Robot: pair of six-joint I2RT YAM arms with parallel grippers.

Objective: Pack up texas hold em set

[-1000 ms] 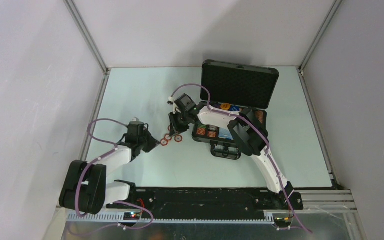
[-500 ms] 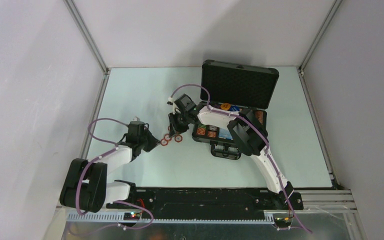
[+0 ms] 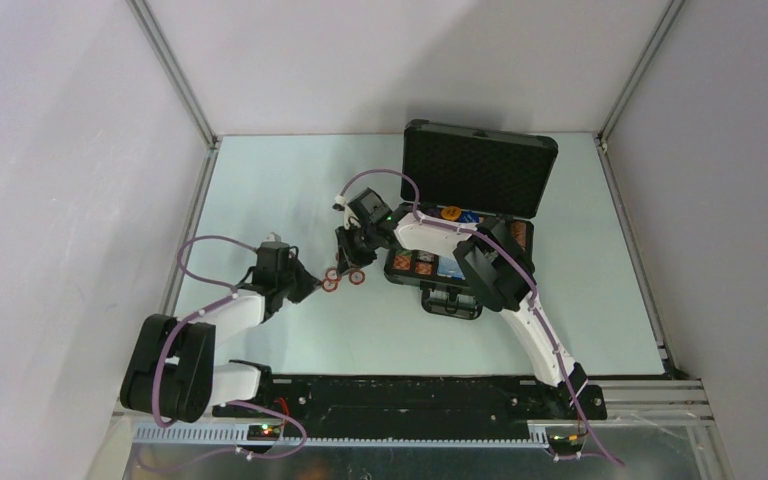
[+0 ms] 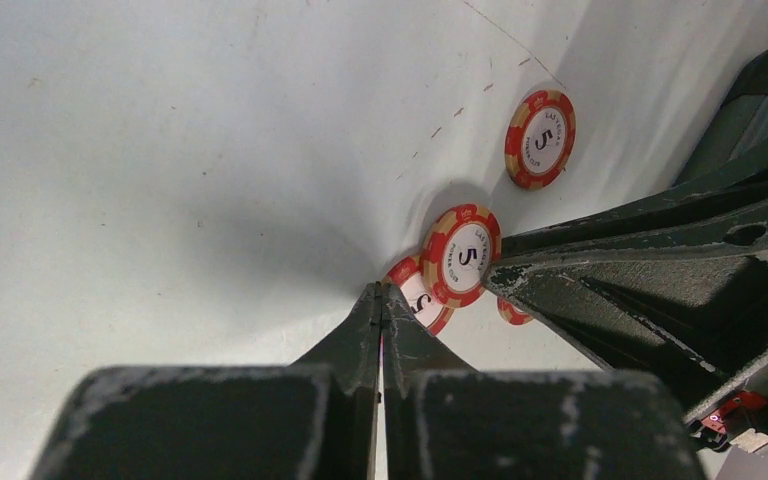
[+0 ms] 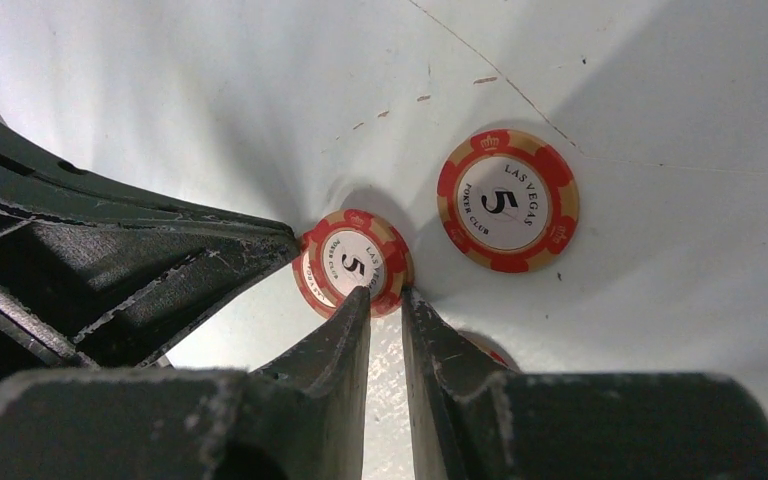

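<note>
Scarcely anything moved; 4 chips [image 4: 540,138]; left claw [image 4: 380,290] together, right claw [image 5: 385,293] slightly apart.

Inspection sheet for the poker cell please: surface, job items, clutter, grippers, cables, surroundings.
surface: pale table, faint marks.
job's things: case open, lid upright, chip rows inside; red-white chips loose on the table left of it, one tilted, one flat.
clutter: nothing seen.
grippers: left gripper shut, empty, tip at the chips; right gripper narrowly open at the tilted chip, not gripping it.
cables: purple cables looped along both arms, off the chips.
surroundings: white walls, metal frame.
</note>
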